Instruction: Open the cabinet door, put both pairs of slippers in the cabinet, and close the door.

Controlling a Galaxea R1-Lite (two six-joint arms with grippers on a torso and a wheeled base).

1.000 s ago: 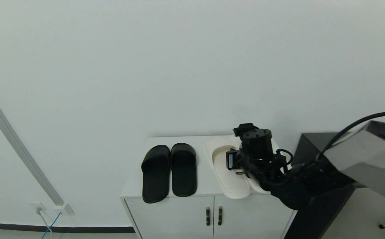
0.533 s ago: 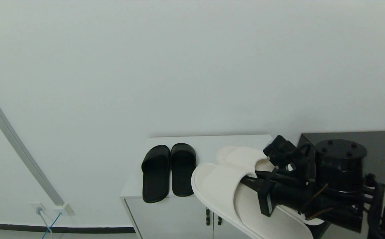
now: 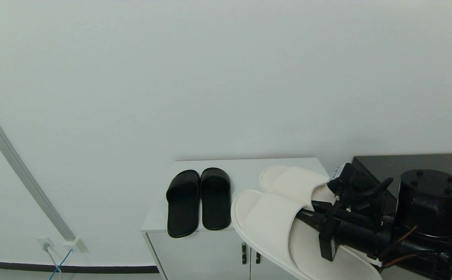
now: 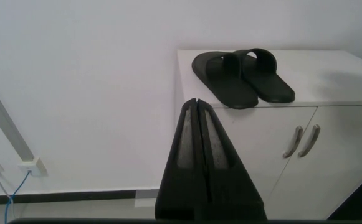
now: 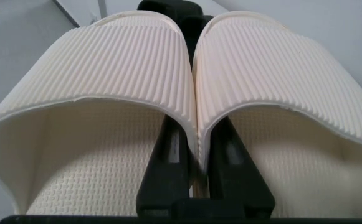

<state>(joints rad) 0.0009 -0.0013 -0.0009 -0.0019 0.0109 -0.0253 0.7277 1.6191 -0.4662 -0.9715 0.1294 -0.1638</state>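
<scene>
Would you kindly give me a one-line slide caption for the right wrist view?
Right gripper pinching the inner edges of both white slippers, held side by side.

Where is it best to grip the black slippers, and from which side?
Probably the adjoining inner strap walls of the black slippers, one finger in each opening, coming from the front: they lie side by side, heels toward the cabinet edge.

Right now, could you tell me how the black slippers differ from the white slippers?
The black slippers are smooth; the white slippers are ribbed. The black slippers lie flat on the cabinet top; the white slippers hang tilted in the right gripper, off it. Both pairs sit side by side.
</scene>
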